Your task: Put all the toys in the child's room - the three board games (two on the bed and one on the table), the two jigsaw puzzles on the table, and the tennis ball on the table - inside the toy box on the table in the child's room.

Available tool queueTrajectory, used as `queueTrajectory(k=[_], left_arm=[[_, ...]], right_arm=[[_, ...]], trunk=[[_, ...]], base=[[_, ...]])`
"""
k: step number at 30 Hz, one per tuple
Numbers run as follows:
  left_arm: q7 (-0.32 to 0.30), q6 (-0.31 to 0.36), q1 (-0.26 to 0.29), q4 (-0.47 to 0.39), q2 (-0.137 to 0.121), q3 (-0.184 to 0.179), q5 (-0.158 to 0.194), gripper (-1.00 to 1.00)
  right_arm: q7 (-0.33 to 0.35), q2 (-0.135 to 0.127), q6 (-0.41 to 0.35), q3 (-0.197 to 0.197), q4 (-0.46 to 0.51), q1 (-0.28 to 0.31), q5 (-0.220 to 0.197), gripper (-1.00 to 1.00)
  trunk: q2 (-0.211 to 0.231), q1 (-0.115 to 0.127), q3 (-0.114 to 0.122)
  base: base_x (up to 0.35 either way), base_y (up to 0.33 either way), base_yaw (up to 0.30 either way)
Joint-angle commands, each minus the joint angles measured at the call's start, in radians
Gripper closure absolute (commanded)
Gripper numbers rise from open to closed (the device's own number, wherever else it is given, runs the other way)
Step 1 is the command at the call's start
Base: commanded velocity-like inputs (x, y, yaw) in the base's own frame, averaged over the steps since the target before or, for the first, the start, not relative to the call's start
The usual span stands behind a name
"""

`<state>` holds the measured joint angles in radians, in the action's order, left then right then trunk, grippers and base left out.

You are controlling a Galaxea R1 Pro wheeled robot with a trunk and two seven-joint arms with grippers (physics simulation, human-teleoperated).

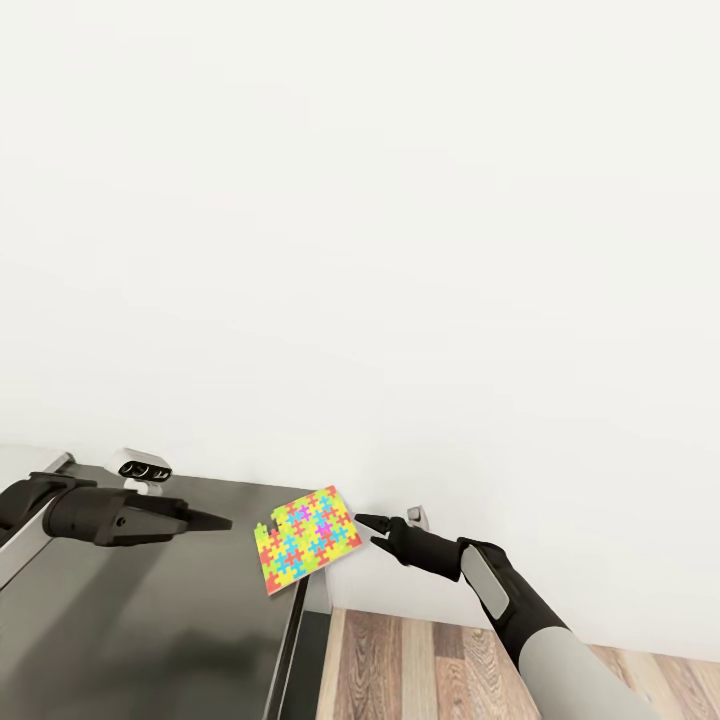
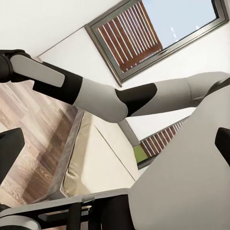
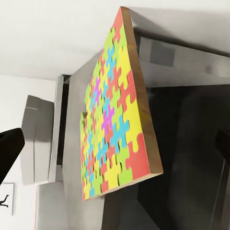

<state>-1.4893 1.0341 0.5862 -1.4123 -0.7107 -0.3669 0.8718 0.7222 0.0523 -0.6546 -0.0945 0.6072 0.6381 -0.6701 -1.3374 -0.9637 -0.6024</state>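
A dull, satin-matt finish is seen on the dark grey table top [image 1: 150, 610]. The multicoloured jigsaw puzzle sheet [image 1: 308, 540] is edged in brown, cardboard-like material. Matt wood-grain planks form the floor [image 1: 420, 665].

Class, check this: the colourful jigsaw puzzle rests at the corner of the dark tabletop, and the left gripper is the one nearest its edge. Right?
Not quite. In the head view the jigsaw puzzle does sit at the dark tabletop's corner, but the right gripper is nearest its edge; the left gripper is farther off.
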Motion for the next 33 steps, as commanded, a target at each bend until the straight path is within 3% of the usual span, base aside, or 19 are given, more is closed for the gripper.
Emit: queueTrajectory(k=[1, 21, 33], left_arm=[[-0.003, 0.011, 0.001, 0.001, -0.001, -0.003, 0.003, -1.0], [-0.002, 0.01, 0.001, 0.001, 0.0, -0.003, 0.004, -1.0], [-0.002, 0.011, 0.001, 0.001, 0.0, -0.003, 0.004, -1.0]], right_arm=[[-0.001, 0.0, -0.007, -0.001, 0.0, 0.001, -0.006, -1.0], [-0.003, 0.0, -0.007, -0.001, 0.0, 0.0, -0.006, -1.0], [-0.003, 0.0, -0.007, -0.001, 0.0, 0.001, -0.006, -1.0]], trunk=[[-0.001, 0.0, -0.001], [-0.001, 0.0, -0.001], [-0.085, -0.046, -0.039]], base=[[0.0, 0.001, 0.0], [0.0, 0.027, 0.0], [0.0, 0.0, 0.0]])
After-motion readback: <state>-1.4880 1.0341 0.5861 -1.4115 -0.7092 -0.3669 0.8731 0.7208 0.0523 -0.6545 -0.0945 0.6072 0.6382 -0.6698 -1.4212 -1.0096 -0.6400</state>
